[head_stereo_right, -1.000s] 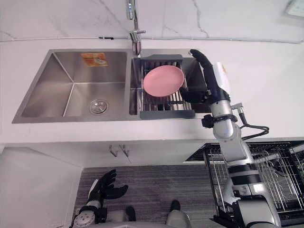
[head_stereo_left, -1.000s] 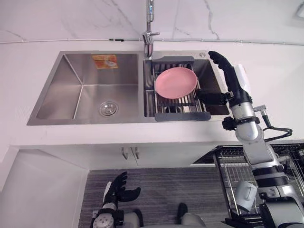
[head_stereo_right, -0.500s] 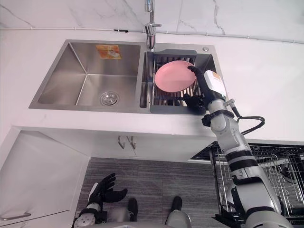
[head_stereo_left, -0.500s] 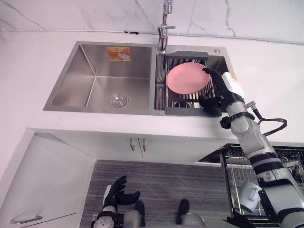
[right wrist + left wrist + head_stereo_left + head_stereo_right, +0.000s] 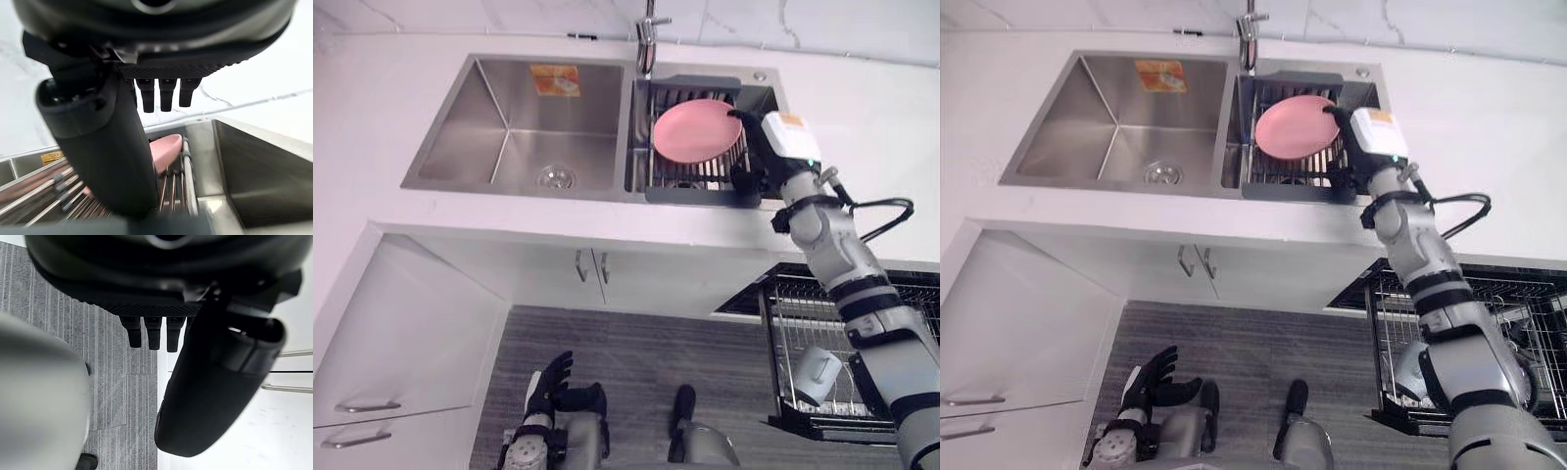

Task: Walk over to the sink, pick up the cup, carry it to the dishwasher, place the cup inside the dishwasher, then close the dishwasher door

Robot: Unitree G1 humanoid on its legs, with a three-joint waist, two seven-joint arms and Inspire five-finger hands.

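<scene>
A pale cup (image 5: 817,371) lies in the pulled-out dishwasher rack (image 5: 779,325) at the lower right. My right hand (image 5: 750,149) is open, its fingers straight over the right end of the dish rack (image 5: 695,194) in the sink's right basin, close beside a pink plate (image 5: 696,130). The right wrist view shows that hand (image 5: 108,147) with nothing in it, the pink plate (image 5: 165,149) and the rack bars (image 5: 186,176) past it. I see no cup in the sink. My left hand (image 5: 549,385) hangs open low over the floor.
The sink's left basin (image 5: 524,122) holds nothing; a faucet (image 5: 648,31) stands between the basins. White counter (image 5: 862,147) surrounds the sink, with cabinet doors (image 5: 411,343) below. Grey plank floor (image 5: 636,362) lies in front, the dishwasher rack to its right.
The whole picture has shifted, so the camera has moved. My right hand has come down beside the plate's right edge. The left hand stays low.
</scene>
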